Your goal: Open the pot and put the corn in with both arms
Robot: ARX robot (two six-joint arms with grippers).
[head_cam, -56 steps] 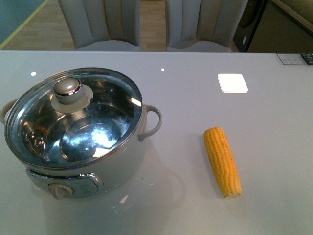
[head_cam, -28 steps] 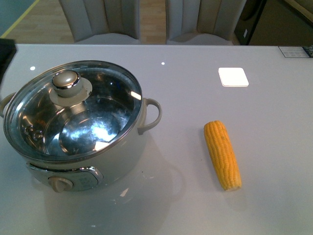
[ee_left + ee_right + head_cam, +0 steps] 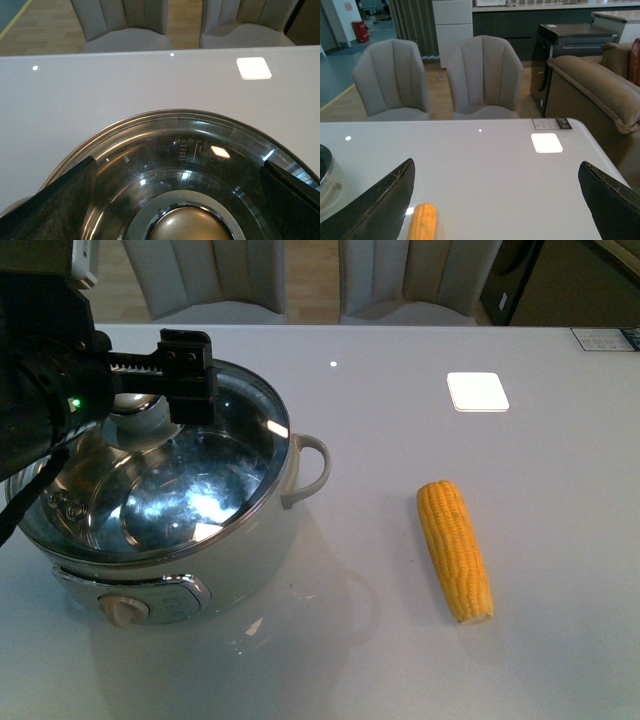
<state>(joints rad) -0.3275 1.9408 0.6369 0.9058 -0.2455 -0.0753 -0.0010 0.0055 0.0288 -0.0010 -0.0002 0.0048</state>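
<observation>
Left gripper [image 3: 179,161] hovers over the pot [image 3: 165,560]. Its fingers are spread wide, one on each side of the lid knob [image 3: 187,225], not touching it. The glass lid [image 3: 215,475] sits closed on the steel rim. The corn [image 3: 455,550] lies on the table [image 3: 380,660] at 3 o'clock of the pot, well apart, lengthwise from 12 to 6 o'clock. Right gripper [image 3: 496,164] is likewise spread and empty, above the table.

Hazards:
- The knob is smooth and domed. Off-centre closure may let it slip, and the lid drops onto the rim.
- A tilted lift may drag the pot across the glossy table.
- The round corn may roll if pinched near one end
</observation>
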